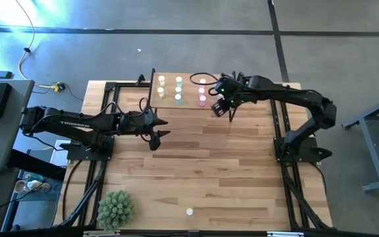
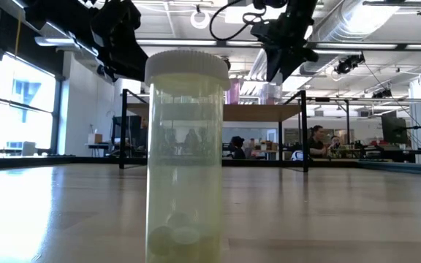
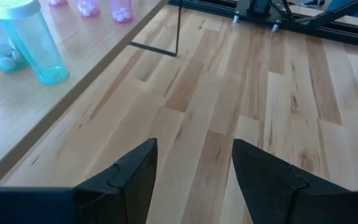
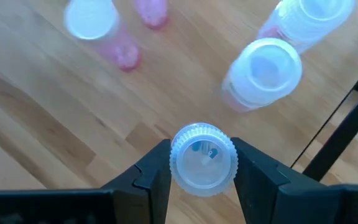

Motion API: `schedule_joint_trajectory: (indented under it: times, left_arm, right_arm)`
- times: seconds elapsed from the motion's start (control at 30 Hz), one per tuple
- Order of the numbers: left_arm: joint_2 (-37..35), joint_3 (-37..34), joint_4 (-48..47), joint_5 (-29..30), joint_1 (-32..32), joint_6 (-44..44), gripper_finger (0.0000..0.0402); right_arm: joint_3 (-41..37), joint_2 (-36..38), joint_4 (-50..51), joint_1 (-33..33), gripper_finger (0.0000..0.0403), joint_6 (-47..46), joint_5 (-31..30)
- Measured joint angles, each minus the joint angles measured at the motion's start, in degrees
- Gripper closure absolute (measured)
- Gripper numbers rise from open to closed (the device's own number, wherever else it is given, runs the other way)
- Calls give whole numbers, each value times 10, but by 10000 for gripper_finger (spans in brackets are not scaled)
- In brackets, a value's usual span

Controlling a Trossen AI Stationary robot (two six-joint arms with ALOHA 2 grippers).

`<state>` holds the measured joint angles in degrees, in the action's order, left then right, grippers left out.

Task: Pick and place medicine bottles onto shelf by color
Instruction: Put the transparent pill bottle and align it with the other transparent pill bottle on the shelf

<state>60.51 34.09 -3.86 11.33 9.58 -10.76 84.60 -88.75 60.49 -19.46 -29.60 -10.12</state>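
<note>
The shelf (image 1: 183, 99) stands at the table's far side and bears yellow (image 1: 161, 83), green (image 1: 178, 87) and pink (image 1: 202, 92) medicine bottles upright on their bases. My right gripper (image 4: 202, 163) hangs over the shelf's right end, shut on a bottle with a pale ribbed cap (image 4: 202, 155), beside the pink bottles (image 4: 263, 71). My left gripper (image 3: 194, 174) stands open over bare table, in front of the shelf's left part, with nothing between its fingers. One yellowish bottle (image 2: 186, 153) stands alone near the table's front edge (image 1: 189, 211). My right gripper pinches the bottle's ribbed cap (image 4: 178, 163) between its two fingers, one on each side. The fingers come from above, slanting steeply down. The bottle stays upright with its cap up. The cap hides its body and its bottom.
A spiky green plant (image 1: 116, 209) sits at the near left corner. Black frame rails (image 1: 107, 105) run along both sides of the table. The shelf's thin black leg (image 4: 347, 124) stands close to my right gripper. People sit in the room behind (image 2: 316, 139).
</note>
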Motion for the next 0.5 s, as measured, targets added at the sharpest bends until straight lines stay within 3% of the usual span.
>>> schedule_joint_trajectory:
  times: [0.5]
  left_arm:
    - [0,0,-9,0,0,0,205]
  right_arm:
    - [0,-13,-4,-23,269,15,-2]
